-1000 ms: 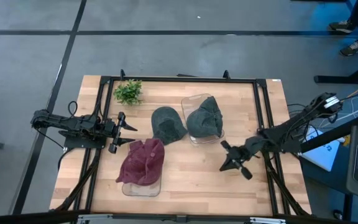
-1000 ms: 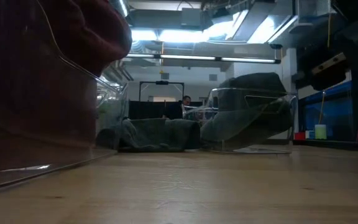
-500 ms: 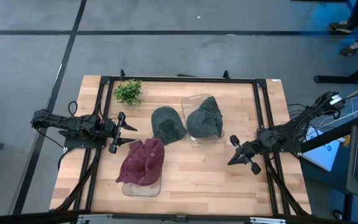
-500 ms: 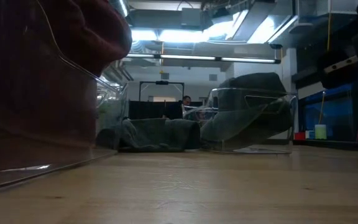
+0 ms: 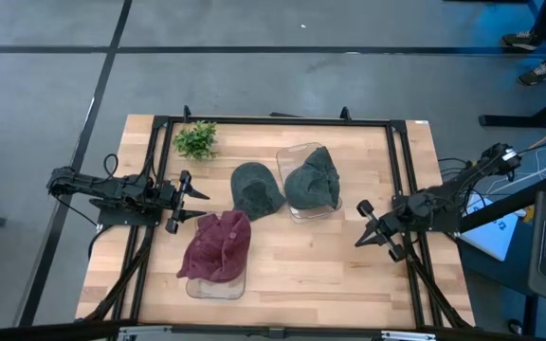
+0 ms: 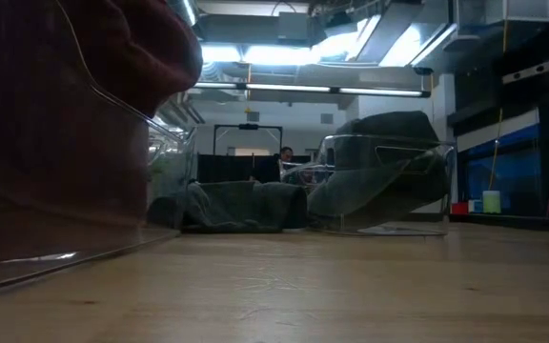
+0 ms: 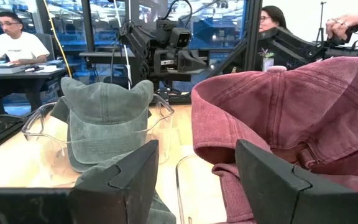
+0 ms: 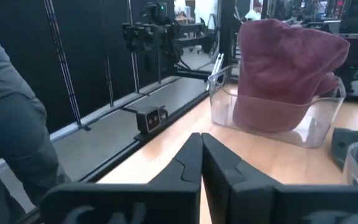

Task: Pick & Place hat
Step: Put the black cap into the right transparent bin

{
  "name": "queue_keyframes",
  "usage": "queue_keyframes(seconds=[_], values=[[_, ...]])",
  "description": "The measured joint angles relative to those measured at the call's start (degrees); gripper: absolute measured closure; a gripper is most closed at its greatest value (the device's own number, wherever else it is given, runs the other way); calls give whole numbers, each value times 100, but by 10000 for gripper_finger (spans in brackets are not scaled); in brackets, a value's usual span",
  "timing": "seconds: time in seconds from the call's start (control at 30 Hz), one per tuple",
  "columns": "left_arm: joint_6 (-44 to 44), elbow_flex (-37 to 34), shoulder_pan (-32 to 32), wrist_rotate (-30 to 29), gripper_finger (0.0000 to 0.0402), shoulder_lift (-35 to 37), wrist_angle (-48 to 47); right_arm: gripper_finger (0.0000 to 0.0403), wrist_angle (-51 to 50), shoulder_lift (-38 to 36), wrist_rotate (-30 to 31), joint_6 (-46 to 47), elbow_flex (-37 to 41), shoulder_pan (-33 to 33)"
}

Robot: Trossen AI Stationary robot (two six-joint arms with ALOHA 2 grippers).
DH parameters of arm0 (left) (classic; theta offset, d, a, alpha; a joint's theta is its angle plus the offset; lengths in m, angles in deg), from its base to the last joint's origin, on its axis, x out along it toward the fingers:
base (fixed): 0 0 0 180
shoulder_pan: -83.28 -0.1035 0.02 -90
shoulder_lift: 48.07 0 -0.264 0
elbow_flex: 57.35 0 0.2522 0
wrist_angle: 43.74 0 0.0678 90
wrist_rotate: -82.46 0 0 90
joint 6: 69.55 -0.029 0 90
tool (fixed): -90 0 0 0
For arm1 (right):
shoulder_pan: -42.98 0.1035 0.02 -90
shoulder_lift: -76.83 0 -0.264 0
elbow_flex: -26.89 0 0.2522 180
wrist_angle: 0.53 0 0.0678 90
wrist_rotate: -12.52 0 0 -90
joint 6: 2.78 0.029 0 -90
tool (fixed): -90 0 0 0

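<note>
Hats number three: maroon hat (image 5: 218, 244) in one clear bin (image 5: 214, 285), green hat (image 5: 313, 178) in another bin (image 5: 297, 210), third hat (image 5: 256, 188) on the worktop (image 5: 301, 265). Left tool (image 5: 186, 200) fingers apart, right tool (image 5: 364, 227) together, both empty.

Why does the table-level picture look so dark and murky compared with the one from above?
In the low view the ceiling lights shine straight into the lens, so the green hat in its clear bin is nearly a silhouette, and the red hat looms huge and soft against the camera. The high view is evenly lit: the wooden table shows only faint shadows.
</note>
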Motion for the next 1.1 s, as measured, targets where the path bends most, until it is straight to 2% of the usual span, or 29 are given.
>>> queue_keyframes(seconds=[0.23,0.4,0.6,1.1], values=[[0,0,0,2,195,0,0,395,-1538,-1152,109,-68,0,0],[2,-1,0,2,194,0,0,395,-2377,-1756,622,-83,0,-1],[0,0,0,2,193,0,0,395,-2332,-1984,645,-97,-7,-4],[0,-2,0,0,193,2,0,395,-2334,-1972,647,-90,-7,-4]])
